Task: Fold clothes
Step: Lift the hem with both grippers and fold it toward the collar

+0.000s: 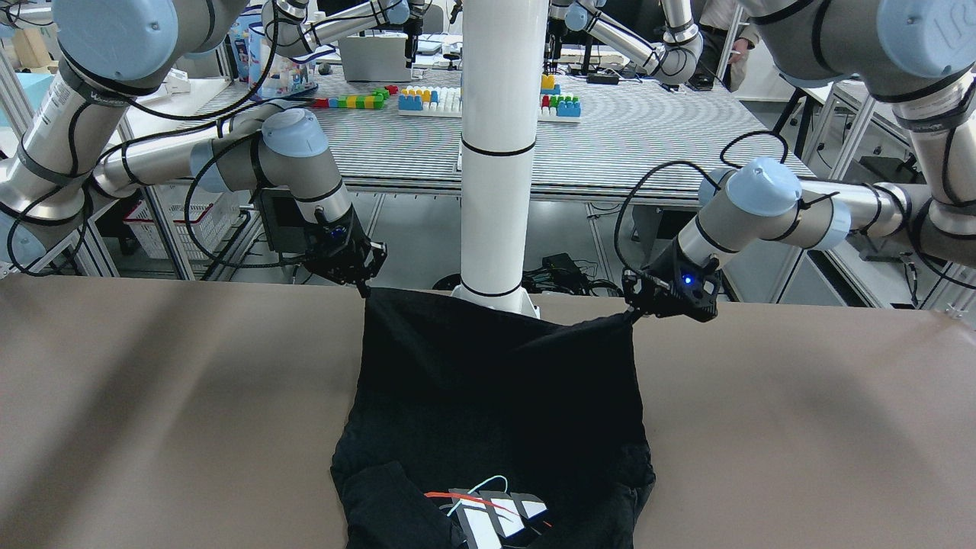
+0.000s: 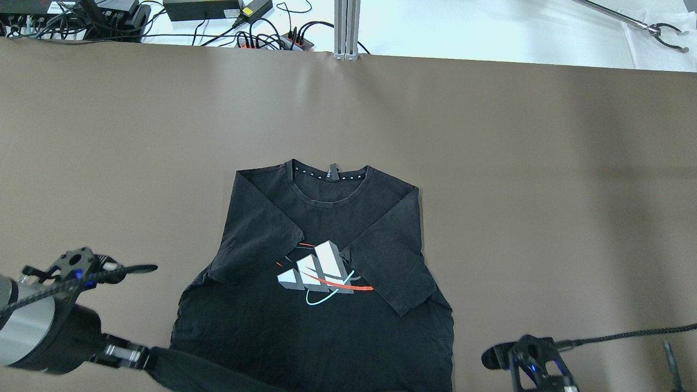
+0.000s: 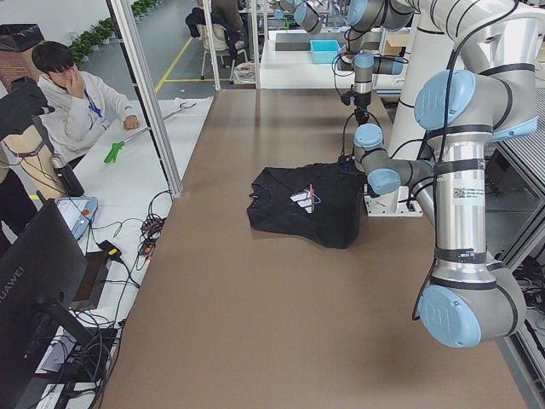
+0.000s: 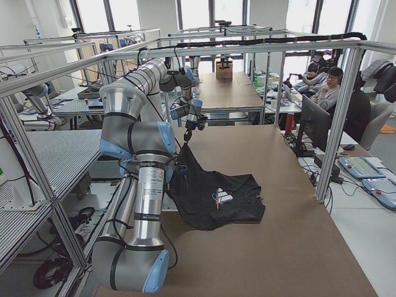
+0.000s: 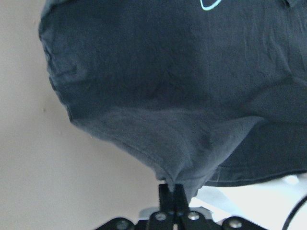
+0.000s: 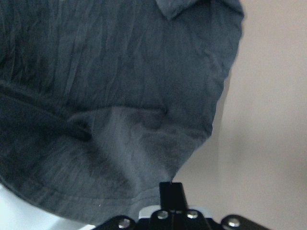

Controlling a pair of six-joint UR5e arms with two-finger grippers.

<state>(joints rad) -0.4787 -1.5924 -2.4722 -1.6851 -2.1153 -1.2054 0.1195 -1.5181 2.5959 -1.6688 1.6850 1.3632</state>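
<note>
Overhead exterior is showing the black T-shirt (image 2: 321, 326) lying mid-worktop (image 2: 544, 190), sleeves already folded in. The left end effector (image 1: 634, 311) and the right end effector (image 1: 364, 288) are each pinching a near hem corner, holding it raised. The hem-to-collar fold is, I judge, not yet done.

Your shirt (image 2: 326, 337) is soft matt black cloth, finely creased, with a stitched hem. The print (image 2: 318, 269) on the shirt's chest looks smooth and slightly shiny. Under the shirt, the table (image 2: 544, 190) has a smooth brown cover with a dull sheen. At the shirt's hem, the left gripper (image 5: 171, 188) and right gripper (image 6: 171, 187) are matt black with bright metal screw heads. Near that hem the pole (image 1: 496, 152) is glossy white, and the left arm (image 1: 831, 204) looks like satin grey metal.
</note>
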